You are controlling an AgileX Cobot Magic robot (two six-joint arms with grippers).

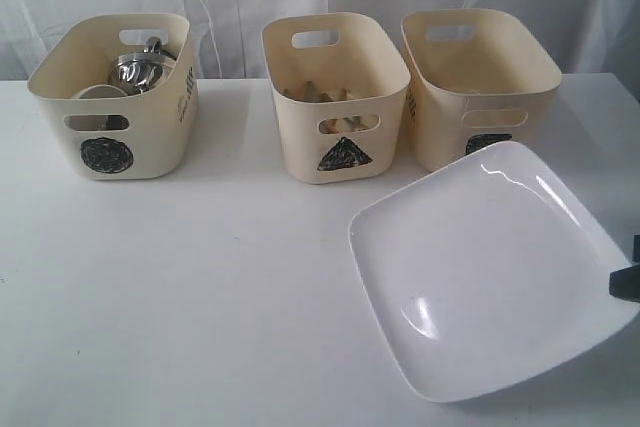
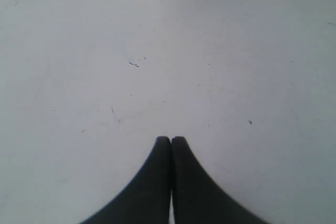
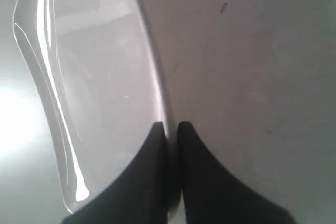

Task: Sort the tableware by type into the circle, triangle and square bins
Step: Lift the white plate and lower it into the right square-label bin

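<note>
The big white plate (image 1: pixel 480 267) is held up over the front right of the table (image 1: pixel 180 297), with one corner by the square bin (image 1: pixel 440 117). The right gripper (image 3: pixel 171 125) pinches the plate's right edge. The left gripper (image 2: pixel 171 139) is squeezed tight over bare table with lots of room. The circle bin (image 1: pixel 150 147) and triangle bin (image 1: pixel 300 147) show black shapes. The small print is too blurry to read.

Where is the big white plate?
In the exterior view the plate is held up front right over the table, before the square bin, its rim in the right gripper's jaws.
</note>
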